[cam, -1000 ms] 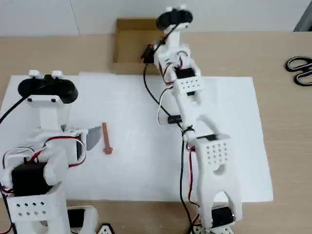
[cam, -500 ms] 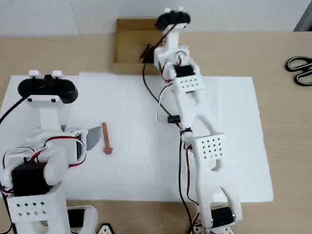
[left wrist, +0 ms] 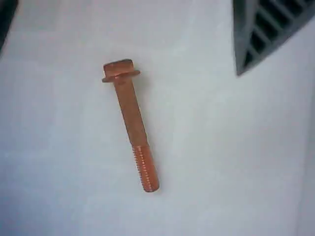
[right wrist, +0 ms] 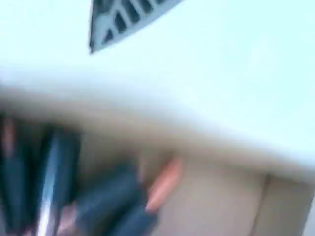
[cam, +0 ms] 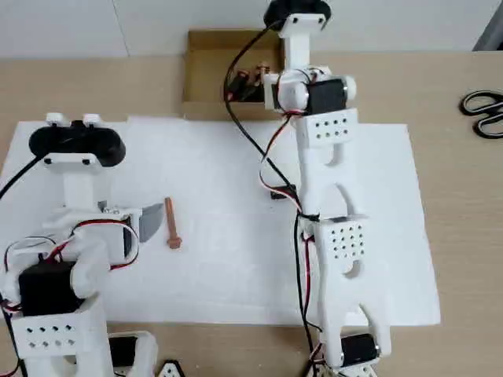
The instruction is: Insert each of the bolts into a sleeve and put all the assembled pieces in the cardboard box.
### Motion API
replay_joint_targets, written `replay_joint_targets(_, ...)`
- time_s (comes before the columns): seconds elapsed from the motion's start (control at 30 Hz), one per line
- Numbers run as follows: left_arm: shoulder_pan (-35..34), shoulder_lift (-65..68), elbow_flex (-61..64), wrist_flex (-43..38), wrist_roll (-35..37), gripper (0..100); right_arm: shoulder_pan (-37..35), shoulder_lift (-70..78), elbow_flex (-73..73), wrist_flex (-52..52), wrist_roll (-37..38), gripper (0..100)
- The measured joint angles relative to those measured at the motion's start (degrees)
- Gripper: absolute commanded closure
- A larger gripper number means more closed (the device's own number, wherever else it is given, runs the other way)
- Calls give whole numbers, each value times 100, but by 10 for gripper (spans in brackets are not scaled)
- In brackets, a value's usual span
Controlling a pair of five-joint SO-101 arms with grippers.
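Observation:
A copper bolt (cam: 171, 225) lies loose on the white foam sheet (cam: 220, 259), head toward the near edge. It is also in the left wrist view as the bolt (left wrist: 130, 123), bare, with no sleeve on it. My left gripper (cam: 157, 221) rests low beside it, open, its grey finger (left wrist: 266, 34) off to one side and nothing held. My right gripper (cam: 247, 83) hangs over the cardboard box (cam: 206, 49) at the table's far side. Inside the box, blurred, lie dark sleeves (right wrist: 106, 196) with a copper bolt end (right wrist: 165, 184) sticking out.
Black scissors (cam: 483, 112) lie on the wooden table at the far right. The right arm's white links (cam: 330, 196) stretch across the foam's middle, trailing black cable. The foam between the two arms holds the bolt and a black sleeve.
The right arm has swung to the right and straightened, its wrist turning while its gripper stays over the box. The left arm and the loose bolt have not moved.

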Motion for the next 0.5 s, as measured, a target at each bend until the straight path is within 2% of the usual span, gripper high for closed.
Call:
replay_joint_targets(0.27, 0, 0, 0, 0, 0, 709, 167, -1160, 9, 255, 0, 765)
replay_joint_targets(0.37, 0, 0, 0, 114, 0, 709, 123, -1881, 545, 264, 211, 840)
replay_joint_targets(0.5, 0, 0, 0, 290, 0, 709, -105, -3077, 2198, 273, 413, 932)
